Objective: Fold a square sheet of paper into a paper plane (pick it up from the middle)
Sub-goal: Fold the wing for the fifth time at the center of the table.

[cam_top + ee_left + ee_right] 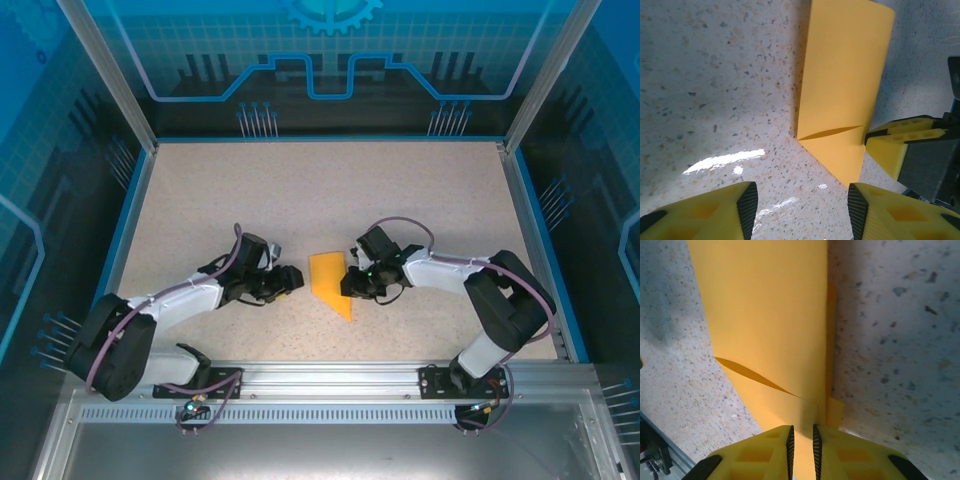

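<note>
Where the top camera looks down, the paper (330, 280) lies on the table (300, 190) between my two arms, a folded orange strip with its point toward the near edge. My left jaws sit just left of it, and my right jaws are at its right edge.

From my left wrist, my left jaws stand open and empty, their fingers (715, 212) low over the table. The paper (840, 95) lies just ahead, its point near the right-hand finger, and a diagonal flap crosses its lower end. My right fingers (900, 145) meet its right edge.

From my right wrist, my right jaws are partly open at the paper (770, 315), whose edge runs in between the fingers (840, 455). A second layer peeks out along its right side.
</note>
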